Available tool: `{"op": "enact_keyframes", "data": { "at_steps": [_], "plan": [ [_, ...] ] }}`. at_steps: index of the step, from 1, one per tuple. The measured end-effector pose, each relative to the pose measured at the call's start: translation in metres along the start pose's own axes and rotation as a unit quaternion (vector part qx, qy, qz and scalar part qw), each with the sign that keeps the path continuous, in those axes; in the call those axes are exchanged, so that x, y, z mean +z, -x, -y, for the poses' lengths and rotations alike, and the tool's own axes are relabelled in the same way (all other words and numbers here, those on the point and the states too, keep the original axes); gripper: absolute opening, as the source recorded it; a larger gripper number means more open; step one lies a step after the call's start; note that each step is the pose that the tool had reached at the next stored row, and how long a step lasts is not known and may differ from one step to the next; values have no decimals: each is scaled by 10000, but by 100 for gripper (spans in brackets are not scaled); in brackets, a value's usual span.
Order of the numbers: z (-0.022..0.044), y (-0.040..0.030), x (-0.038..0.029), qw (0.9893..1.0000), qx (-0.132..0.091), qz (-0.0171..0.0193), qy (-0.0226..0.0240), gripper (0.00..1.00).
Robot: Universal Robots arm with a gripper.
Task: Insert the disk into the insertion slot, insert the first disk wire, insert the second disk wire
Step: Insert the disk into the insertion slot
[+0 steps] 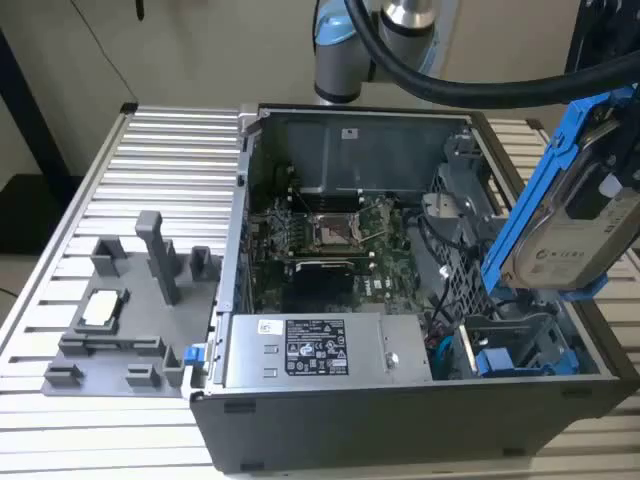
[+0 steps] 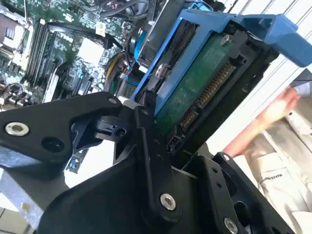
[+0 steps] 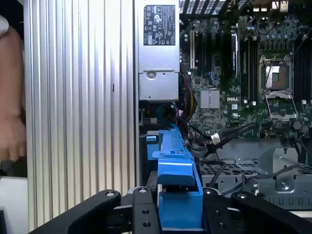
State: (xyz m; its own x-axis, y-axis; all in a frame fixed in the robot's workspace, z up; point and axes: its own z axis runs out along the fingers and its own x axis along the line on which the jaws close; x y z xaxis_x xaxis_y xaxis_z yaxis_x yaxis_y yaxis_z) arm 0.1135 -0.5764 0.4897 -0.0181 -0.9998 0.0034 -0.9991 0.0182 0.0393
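Tool (image 3: 178,208) black linkage nearest the lens, clamped on the disk (image 1: 568,225) by its blue carrier. Disk is in the air, about upright, over the computer case (image 1: 300,420) end at the exterior view's right. It hangs above the insertion slot (image 1: 505,345), not seated. Arm (image 1: 340,50) comes in from above.

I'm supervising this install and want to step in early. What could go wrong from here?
The disk hangs about upright in the gripper near the slot; it could catch on the slot's wall. Loose cables beside the slot might get pinched. A person's hand is beside the table, possibly within the arm's sweep.
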Motion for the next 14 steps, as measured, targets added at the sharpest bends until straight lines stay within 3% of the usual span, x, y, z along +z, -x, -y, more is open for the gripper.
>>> {"op": "enact_keyframes", "data": {
  "at_steps": [14],
  "plan": [
    [0,0,-1,10000,0,-1,0,33]
  ]
}}
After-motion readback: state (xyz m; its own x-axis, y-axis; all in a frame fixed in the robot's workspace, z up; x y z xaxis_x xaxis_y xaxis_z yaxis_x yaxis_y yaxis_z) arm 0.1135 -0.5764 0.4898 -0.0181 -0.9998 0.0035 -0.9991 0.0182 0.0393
